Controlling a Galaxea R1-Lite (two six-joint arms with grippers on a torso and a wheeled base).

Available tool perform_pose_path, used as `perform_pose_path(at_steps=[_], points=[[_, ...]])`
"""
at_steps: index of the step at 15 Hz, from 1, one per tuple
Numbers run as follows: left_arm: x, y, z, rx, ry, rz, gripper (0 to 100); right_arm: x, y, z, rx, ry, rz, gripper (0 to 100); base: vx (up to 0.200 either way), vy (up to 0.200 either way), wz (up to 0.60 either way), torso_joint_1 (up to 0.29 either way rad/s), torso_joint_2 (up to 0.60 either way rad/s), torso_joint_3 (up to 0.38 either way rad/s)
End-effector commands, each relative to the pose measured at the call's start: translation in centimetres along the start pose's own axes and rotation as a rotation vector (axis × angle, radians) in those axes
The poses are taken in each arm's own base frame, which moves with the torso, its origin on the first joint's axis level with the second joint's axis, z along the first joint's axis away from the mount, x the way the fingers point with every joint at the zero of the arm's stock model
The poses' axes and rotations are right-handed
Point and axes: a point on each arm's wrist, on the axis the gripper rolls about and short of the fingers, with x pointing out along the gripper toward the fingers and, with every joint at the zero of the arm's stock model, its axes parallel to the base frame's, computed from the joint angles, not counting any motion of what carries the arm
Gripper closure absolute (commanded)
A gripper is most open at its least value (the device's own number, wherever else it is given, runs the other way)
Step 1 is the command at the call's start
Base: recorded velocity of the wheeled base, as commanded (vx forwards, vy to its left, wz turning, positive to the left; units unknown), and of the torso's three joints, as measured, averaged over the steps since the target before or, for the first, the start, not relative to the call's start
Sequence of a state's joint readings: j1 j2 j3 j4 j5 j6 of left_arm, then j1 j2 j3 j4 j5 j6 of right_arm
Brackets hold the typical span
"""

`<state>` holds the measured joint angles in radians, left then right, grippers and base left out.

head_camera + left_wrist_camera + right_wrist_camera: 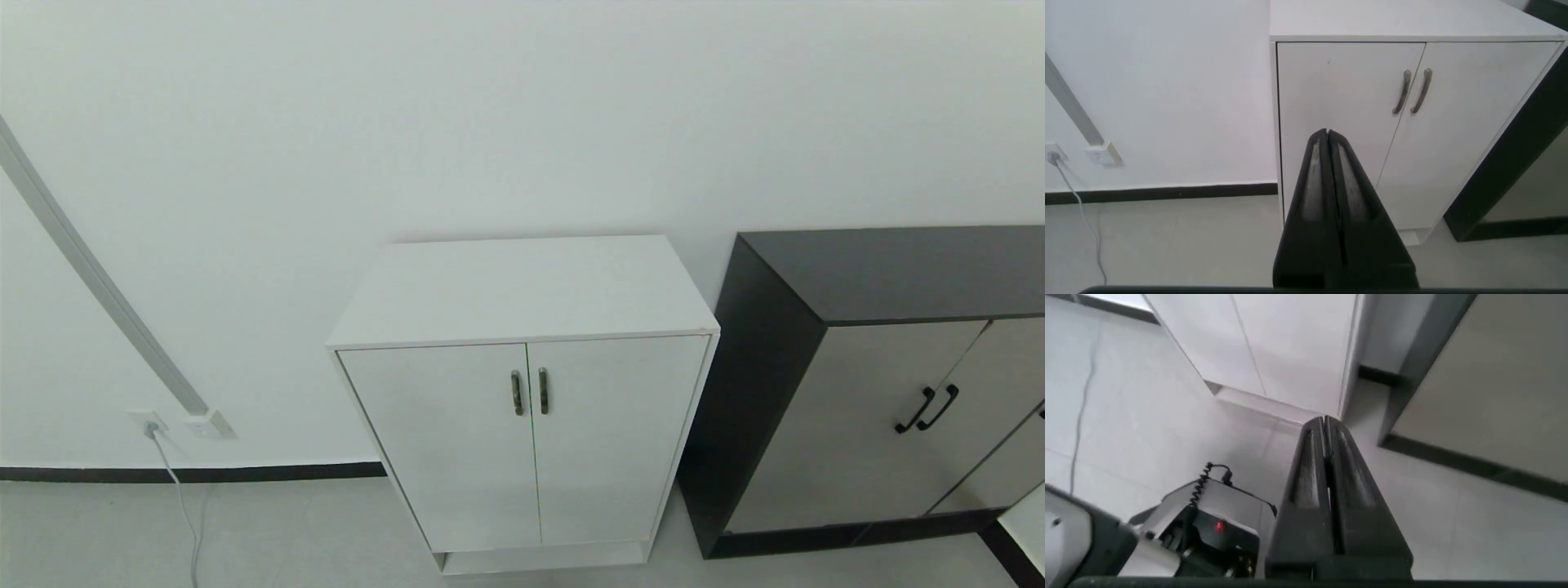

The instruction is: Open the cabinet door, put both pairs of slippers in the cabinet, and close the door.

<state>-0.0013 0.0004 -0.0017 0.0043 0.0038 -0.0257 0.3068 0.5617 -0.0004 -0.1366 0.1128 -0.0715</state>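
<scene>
White laminated board, smooth and matt, is what I have to work on: the white two-door cabinet of laminated board (522,294) stands on the grey floor (286,531) with its back to the pale wall (522,122). A dark cabinet with grey doors (767,392) stands just beside it on its right. Both doors are closed, the left door (445,441) and right door (612,433) meeting at a thin centre seam.

I judge the doors stiff and light, swinging from hinges on their outer edges, so the pull should follow an arc and not a straight line. The place to take hold is a handle. The left handle (516,392) and right handle (543,390) are slim upright metal bars, dull bronze in tone, set just either side of the seam in the cabinet's upper half. They look hard and slippery, and they sit so near each other that a finger has little room between them; I would grip mid-bar.

My left claw (1327,132) has its fingers pressed together and hangs in front of the cabinet's left door, well apart from it. My right claw (1325,419), also closed with nothing in it, is low near the cabinet's foot.
</scene>
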Motion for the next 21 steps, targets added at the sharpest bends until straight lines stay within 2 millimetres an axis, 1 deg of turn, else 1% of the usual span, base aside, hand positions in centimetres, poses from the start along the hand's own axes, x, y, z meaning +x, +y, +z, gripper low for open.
perform_pose_path(at_steps=[1,4,7,13,16,21], points=[[0.0,0.0,0.0,0.000,0.002,0.001,100,-0.9,0.2,-0.8,-0.010,-0.045,0.027,100,0.000,0.000,0.00,0.000,0.00,0.000],[0.0,0.0,0.0,0.000,0.002,0.002,100,-1.4,0.4,-1.8,-0.016,-0.034,0.054,100,0.000,0.000,0.00,0.000,0.00,0.000],[0.0,0.0,0.0,0.000,0.000,0.001,100,-1.5,0.4,-1.8,-0.011,-0.047,0.043,100,0.000,0.000,0.00,0.000,0.00,0.000],[0.0,0.0,0.0,0.000,0.002,0.001,100,-2.6,0.6,-2.3,0.037,-0.200,-0.177,100,0.000,0.000,0.00,0.000,0.00,0.000],[0.0,0.0,0.0,0.000,0.002,0.001,100,-3.3,0.8,-2.7,0.032,-0.314,-0.197,100,0.000,0.000,0.00,0.000,0.00,0.000],[0.0,0.0,0.0,0.001,0.003,-0.001,100,-3.2,0.8,-2.6,0.054,-0.291,-0.275,100,0.000,0.000,0.00,0.000,0.00,0.000]])
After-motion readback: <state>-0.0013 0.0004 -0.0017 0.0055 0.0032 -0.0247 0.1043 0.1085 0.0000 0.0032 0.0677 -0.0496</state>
